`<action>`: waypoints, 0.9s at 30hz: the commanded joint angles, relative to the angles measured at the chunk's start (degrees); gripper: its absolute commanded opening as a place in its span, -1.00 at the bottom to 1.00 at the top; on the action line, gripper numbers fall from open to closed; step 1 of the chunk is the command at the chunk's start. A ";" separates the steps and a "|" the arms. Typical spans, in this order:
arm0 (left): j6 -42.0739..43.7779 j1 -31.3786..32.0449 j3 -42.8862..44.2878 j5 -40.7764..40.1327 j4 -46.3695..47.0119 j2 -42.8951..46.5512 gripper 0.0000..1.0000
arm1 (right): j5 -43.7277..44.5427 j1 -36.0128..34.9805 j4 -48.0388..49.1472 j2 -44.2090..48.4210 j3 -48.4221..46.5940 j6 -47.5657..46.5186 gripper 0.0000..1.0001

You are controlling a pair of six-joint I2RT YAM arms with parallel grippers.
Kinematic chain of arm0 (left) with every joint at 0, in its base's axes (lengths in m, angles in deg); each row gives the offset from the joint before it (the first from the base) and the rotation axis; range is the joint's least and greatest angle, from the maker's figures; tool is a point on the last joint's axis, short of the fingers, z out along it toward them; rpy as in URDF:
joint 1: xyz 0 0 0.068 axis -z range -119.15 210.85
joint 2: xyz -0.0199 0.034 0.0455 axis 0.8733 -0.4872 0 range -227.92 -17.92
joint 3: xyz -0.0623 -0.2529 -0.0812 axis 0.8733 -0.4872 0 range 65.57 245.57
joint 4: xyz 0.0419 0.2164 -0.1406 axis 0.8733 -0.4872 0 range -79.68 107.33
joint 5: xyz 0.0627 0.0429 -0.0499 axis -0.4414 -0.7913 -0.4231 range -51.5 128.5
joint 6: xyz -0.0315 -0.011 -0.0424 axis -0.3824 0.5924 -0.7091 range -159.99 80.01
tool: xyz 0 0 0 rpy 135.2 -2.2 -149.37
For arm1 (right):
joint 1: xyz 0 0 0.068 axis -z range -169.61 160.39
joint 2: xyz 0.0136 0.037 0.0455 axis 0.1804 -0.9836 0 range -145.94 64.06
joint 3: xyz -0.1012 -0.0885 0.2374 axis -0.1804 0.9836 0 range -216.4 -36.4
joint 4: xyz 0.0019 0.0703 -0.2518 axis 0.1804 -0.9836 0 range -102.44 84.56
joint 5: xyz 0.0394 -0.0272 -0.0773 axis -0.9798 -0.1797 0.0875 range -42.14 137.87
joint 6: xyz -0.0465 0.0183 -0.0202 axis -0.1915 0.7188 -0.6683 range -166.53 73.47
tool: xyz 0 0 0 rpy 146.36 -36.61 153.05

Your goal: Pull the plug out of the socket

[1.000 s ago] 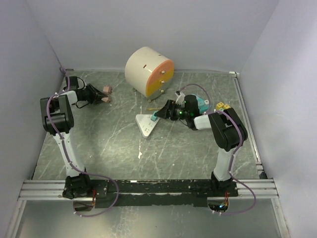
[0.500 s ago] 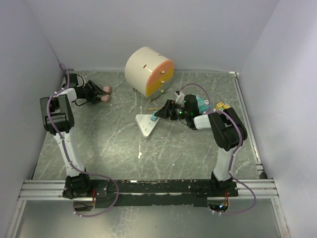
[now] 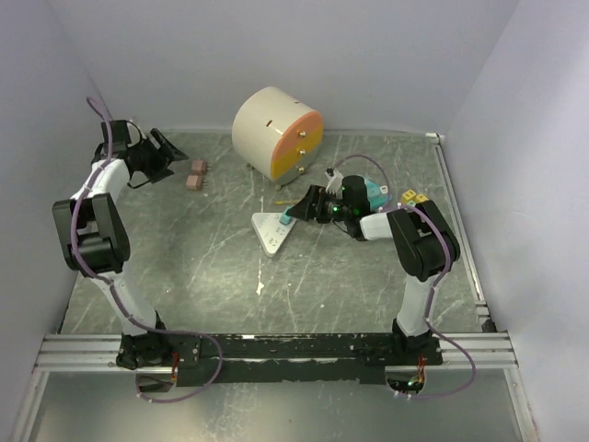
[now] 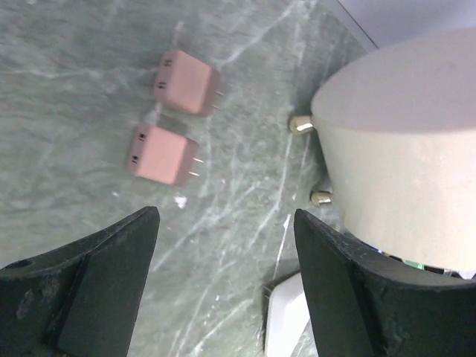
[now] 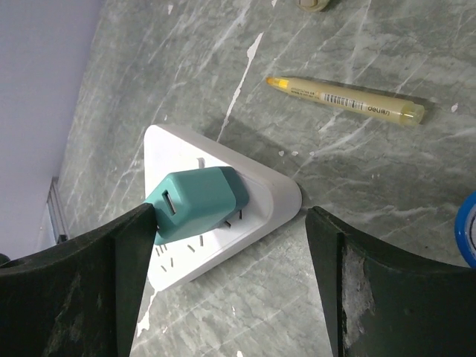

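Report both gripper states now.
Left gripper: open, holding nothing.
Right gripper: open, straddling the teal plug in the socket.

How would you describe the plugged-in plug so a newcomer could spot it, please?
In front of the big cream drum lies a white triangular socket. The plug sits on it: teal, unlike the two loose pink plugs farther left.

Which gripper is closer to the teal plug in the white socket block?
Right. The right gripper is close up at the teal plug, jaws open. The left gripper is far off near the back left corner, beside two pink plugs.
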 commanded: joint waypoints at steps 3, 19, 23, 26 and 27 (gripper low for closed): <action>2.37 12.46 -4.56 -7.31 -0.42 9.80 0.68 | 0.85 -1.98 -11.09 1.06 3.27 -5.56 0.67; 10.64 50.61 -22.75 -28.74 4.26 24.44 0.58 | -0.30 4.38 -9.66 20.43 12.59 -2.18 0.78; 20.85 58.59 -15.00 -35.34 -2.10 17.77 0.54 | 1.27 6.20 -7.94 18.76 14.99 -3.23 0.72; 25.52 62.70 -8.42 -42.31 -6.93 11.39 0.54 | 1.43 6.59 -4.76 16.82 16.12 -2.40 0.69; 26.37 63.32 -6.38 -44.31 -8.30 9.80 0.54 | 1.08 6.76 -3.49 16.27 16.51 -1.92 0.69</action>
